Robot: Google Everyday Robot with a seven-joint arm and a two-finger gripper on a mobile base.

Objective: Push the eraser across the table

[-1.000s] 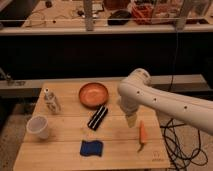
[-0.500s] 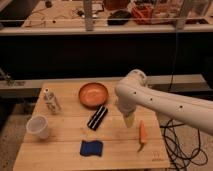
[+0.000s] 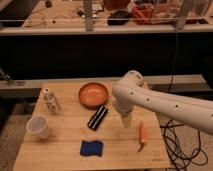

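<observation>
Blue pad (image 3: 91, 148) and carrot (image 3: 142, 135) lie nearer the camera than the jaws, one to each side. The jaws hang tip-down over the worktop (image 3: 60, 155), released and grasping nothing. They are high above the table, well to the right of the eraser (image 3: 97, 118) and apart from it. The eraser lies slantwise on the jaws' cup (image 3: 39, 127) side. Beyond it sits the orange bowl (image 3: 93, 95).

Recommendation: lower the jaws to plank level. Meet the eraser's long flank squarely at mid-length so it slides rather than spins. Steer the push clear of bowl and pad.
</observation>
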